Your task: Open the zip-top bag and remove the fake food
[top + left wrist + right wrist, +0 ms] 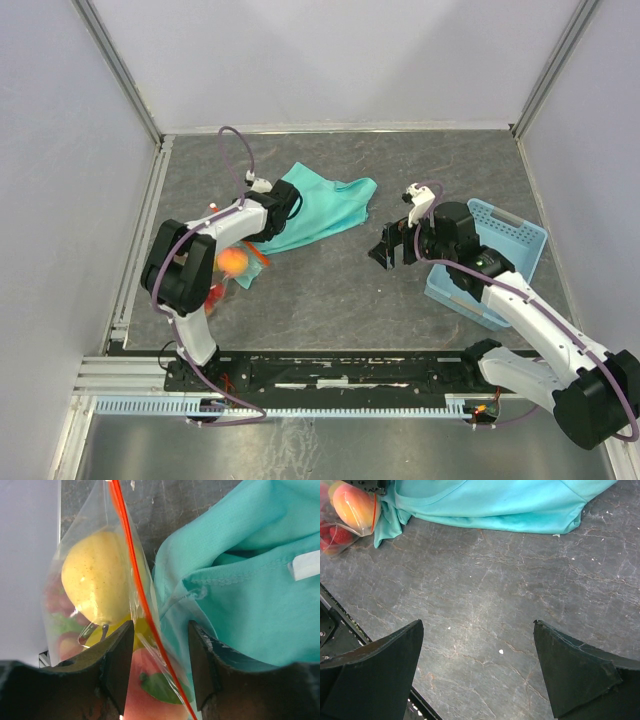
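Note:
The zip-top bag (238, 268) lies at the left, beside the teal cloth, and holds the fake food. In the left wrist view I see the yellow pear (97, 577), the peach (142, 692) and a green leaf (160, 686) through the clear plastic. The orange-red zip strip (135, 575) runs between the jaws of my left gripper (160, 665), which stand apart on either side of it. The left gripper also shows in the top view (262, 238). My right gripper (390, 250) is wide open and empty over bare table (478, 625). The bag (342, 517) shows far off in the right wrist view.
A teal cloth (320, 205) lies crumpled at the back middle, touching the bag's zip side (250, 595). A light blue basket (500, 250) stands at the right, under the right arm. A metal rail (140, 240) runs along the table's left edge.

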You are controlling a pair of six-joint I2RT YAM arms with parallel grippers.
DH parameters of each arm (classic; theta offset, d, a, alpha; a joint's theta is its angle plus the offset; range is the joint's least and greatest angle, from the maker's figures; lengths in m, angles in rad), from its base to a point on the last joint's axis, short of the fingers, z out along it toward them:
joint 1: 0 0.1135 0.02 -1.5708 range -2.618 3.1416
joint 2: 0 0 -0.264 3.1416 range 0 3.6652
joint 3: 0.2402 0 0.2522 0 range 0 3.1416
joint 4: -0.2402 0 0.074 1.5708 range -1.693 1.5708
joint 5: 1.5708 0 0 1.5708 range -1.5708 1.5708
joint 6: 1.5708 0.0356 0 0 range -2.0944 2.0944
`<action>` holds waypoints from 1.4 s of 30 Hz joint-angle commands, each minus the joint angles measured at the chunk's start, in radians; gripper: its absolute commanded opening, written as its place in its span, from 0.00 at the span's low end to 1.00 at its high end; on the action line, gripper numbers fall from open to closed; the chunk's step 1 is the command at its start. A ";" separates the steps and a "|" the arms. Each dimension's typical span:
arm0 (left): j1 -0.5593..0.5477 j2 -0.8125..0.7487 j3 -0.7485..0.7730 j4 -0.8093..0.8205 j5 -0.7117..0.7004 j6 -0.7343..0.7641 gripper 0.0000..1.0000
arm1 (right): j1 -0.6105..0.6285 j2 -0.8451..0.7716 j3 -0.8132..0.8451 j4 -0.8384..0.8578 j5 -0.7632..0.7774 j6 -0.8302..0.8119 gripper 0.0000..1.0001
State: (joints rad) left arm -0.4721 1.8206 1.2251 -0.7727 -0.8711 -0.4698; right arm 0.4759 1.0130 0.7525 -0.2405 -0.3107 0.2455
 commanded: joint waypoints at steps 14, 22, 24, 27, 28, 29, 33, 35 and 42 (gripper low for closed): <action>0.018 -0.242 -0.025 0.012 -0.025 0.067 0.03 | 0.003 -0.016 -0.005 0.042 0.006 -0.002 0.99; 0.017 -0.512 -0.076 0.077 0.171 0.049 0.03 | 0.009 -0.027 -0.019 0.203 -0.238 0.065 0.99; 0.017 -0.575 -0.090 0.111 0.260 0.009 0.03 | 0.023 -0.006 -0.010 0.253 -0.277 0.079 0.99; 0.016 -0.632 -0.095 0.137 0.378 -0.080 0.03 | 0.084 0.034 0.017 0.292 -0.271 0.066 0.99; 0.015 -0.648 -0.097 0.146 0.409 -0.117 0.03 | 0.114 0.049 0.028 0.305 -0.255 0.053 0.99; 0.014 -0.658 -0.100 0.154 0.433 -0.147 0.03 | 0.143 0.062 0.034 0.324 -0.227 0.037 0.99; 0.009 -0.707 -0.148 0.224 0.500 -0.311 0.03 | 0.295 0.112 0.028 0.456 -0.107 -0.042 0.99; 0.007 -0.725 -0.177 0.265 0.523 -0.381 0.03 | 0.370 0.146 0.043 0.492 -0.033 -0.083 0.99; -0.004 -0.695 -0.155 0.242 0.536 -0.534 0.03 | 0.601 0.287 0.147 0.532 0.327 -0.193 0.99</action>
State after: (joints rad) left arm -0.4629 1.1259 1.0378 -0.6041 -0.3576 -0.8433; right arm 0.9966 1.2594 0.8196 0.1783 -0.2462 0.1307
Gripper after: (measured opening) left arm 0.047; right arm 0.990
